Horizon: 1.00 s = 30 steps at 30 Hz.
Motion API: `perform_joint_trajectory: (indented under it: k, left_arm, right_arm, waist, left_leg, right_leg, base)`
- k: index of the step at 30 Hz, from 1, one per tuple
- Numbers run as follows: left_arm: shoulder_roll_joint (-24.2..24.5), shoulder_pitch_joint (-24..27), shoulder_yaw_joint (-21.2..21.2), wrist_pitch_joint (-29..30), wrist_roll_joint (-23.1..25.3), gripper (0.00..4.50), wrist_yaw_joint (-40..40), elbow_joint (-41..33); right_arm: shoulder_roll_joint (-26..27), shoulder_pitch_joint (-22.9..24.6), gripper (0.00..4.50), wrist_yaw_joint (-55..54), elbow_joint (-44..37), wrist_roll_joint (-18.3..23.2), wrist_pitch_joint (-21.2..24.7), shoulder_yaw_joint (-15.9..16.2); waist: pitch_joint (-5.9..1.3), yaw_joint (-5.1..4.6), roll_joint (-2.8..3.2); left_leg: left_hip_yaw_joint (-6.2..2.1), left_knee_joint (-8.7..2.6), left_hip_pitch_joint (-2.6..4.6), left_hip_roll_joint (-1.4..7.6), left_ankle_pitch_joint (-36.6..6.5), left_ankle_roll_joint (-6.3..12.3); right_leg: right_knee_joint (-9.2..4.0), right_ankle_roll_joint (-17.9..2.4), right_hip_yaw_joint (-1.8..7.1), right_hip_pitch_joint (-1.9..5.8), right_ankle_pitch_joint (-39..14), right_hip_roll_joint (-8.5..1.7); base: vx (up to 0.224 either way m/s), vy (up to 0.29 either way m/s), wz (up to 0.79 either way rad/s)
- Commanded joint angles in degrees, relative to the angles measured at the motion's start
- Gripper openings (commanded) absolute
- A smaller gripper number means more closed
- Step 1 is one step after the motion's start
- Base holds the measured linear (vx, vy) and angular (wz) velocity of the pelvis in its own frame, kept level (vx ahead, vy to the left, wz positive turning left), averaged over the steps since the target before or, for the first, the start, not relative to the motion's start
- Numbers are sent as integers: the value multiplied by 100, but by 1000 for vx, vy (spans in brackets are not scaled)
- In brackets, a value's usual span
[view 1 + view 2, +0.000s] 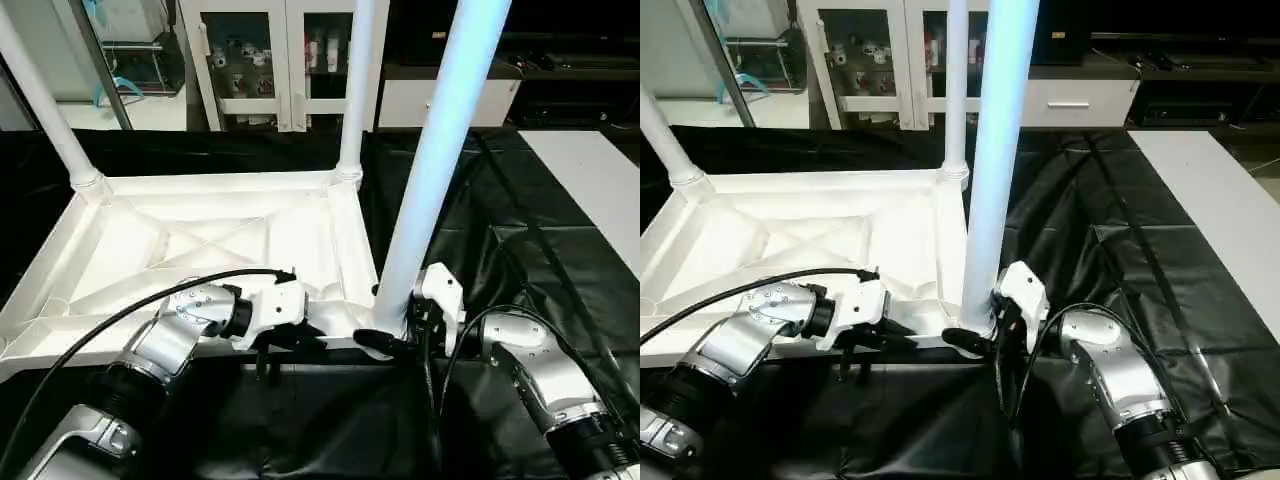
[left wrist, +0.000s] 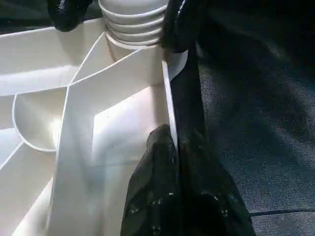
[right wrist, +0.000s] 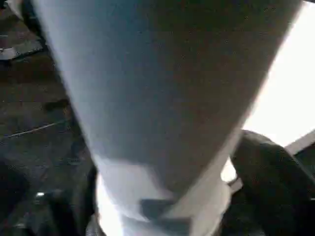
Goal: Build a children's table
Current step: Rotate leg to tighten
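Tabletop [image 1: 190,240], white plastic with its ribbed underside facing up, is lying on the black-covered work table [image 1: 520,260], toward that table's left side. 3 white tube legs are standing upright in its corner sockets: one leg [image 1: 40,100] is rising from the far left corner, another leg [image 1: 358,90] from the far right corner, and the near leg [image 1: 440,150] from the near right corner. The left gripper [image 1: 290,340] is pinching the tabletop's near edge wall, its fingers [image 2: 162,191] pressing together on that thin rim just beside the near right socket. The right gripper [image 1: 395,335] is sitting at the base of the near leg with its fingers [image 1: 965,342] spread on either side of the tube, where the leg is meeting its socket. A white cabinet [image 1: 270,60] is standing behind the work table.
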Motion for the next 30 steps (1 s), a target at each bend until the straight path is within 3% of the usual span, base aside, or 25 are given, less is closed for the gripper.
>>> perform_joint_trajectory:
  k: [1, 2, 9, 15, 16, 17, 19, 20, 23, 27, 29, 30]
  left_arm:
    - [-27, -12, -242, -228, 41, 0, -280, -15]
    - [-19, -10, -241, -230, 42, 0, -284, -10]
    - [29, 40, -222, -143, 7, 0, -311, -29]
    - [47, 152, -134, 126, -130, 0, -291, -139]
    - [4, 160, -77, 222, -170, 0, -204, -144]
    - [-73, 139, -29, 332, -164, 0, -44, -103]
    - [-139, 107, 1, 387, -124, 0, 118, -41]
    - [-200, 74, 27, 435, -87, 0, 264, 23]
    - [-671, -208, 217, 748, 5, 0, 1116, 511]
    - [-1064, -494, 294, 999, 151, 0, 1800, 878]
    - [-1527, -814, 424, 1419, 402, 0, 2871, 1292]
    - [-1785, -985, 461, 1620, 558, 0, 3482, 1517]
  right_arm:
    - [-13, -80, 378, 30, 45, 45, -79, 26]
    - [-9, -68, 350, 50, 38, 50, -72, 26]
    - [21, -23, 297, 117, 52, 40, -100, 2]
    - [181, -72, 275, -245, 333, -66, -243, -141]
    - [300, -176, 275, -642, 592, -180, -338, -261]
    - [442, -307, 274, -1138, 905, -289, -383, -404]
    - [544, -382, 273, -1439, 1076, -319, -352, -492]
    - [627, -438, 273, -1669, 1200, -337, -321, -555]
    - [1065, -696, 273, -2743, 1656, -488, -163, -692]
    - [1440, -964, 273, -3656, 2063, -625, -110, -772]
    - [1852, -1289, 272, -4625, 2553, -580, -103, -956]
    - [2114, -1491, 272, -5159, 2878, -473, -141, -1087]
  waist:
    - [-332, -44, -6]
    - [-332, -44, 7]
    - [-329, -45, 3]
    - [-328, -58, 7]
    - [-308, -80, -7]
    - [-300, -97, 2]
    - [-274, -193, 3]
    - [-275, -227, -3]
    - [-256, -307, -7]
    - [-262, -367, -3]
    - [-274, -388, -1]
    - [-284, -375, 33]
  left_leg:
    - [-126, -478, 57, 350, -1293, 171]
    - [-125, -478, 56, 349, -1284, 167]
    - [-126, -483, 59, 351, -1356, 148]
    - [-125, -486, 58, 353, -1357, 131]
    - [-132, -498, 30, 339, -1438, 115]
    - [-129, -502, 63, 337, -1571, 58]
    - [-163, -529, 38, 317, -1765, -47]
    - [-171, -523, 75, 316, -1918, -79]
    - [-172, -525, 92, 296, -2084, -122]
    - [-188, -516, 75, 280, -2021, -110]
    - [-176, -500, 109, 267, -2001, -136]
    - [-172, -493, 113, 262, -2013, -117]
  right_leg:
    - [-308, -1387, 256, 253, -1259, -336]
    - [-307, -1398, 257, 254, -1229, -335]
    - [-311, -1406, 256, 254, -1276, -334]
    - [-308, -1419, 260, 246, -1300, -347]
    - [-326, -1394, 254, 259, -1452, -346]
    - [-356, -1353, 259, 224, -1705, -357]
    - [-383, -1232, 243, 240, -2143, -350]
    - [-426, -1144, 243, 218, -2363, -352]
    - [-468, -1027, 244, 172, -2670, -330]
    - [-495, -950, 234, 166, -2782, -341]
    - [-506, -966, 232, 144, -2779, -334]
    - [-516, -964, 225, 148, -2782, -332]
  base:
    - [0, 0, 0]
    - [0, 0, 0]
    - [0, 0, 0]
    - [0, 0, 0]
    - [0, 0, 0]
    - [0, 0, 0]
    - [0, 0, 0]
    - [0, 0, 0]
    - [0, 0, 0]
    - [0, 0, 0]
    - [0, 0, 0]
    - [0, 0, 0]
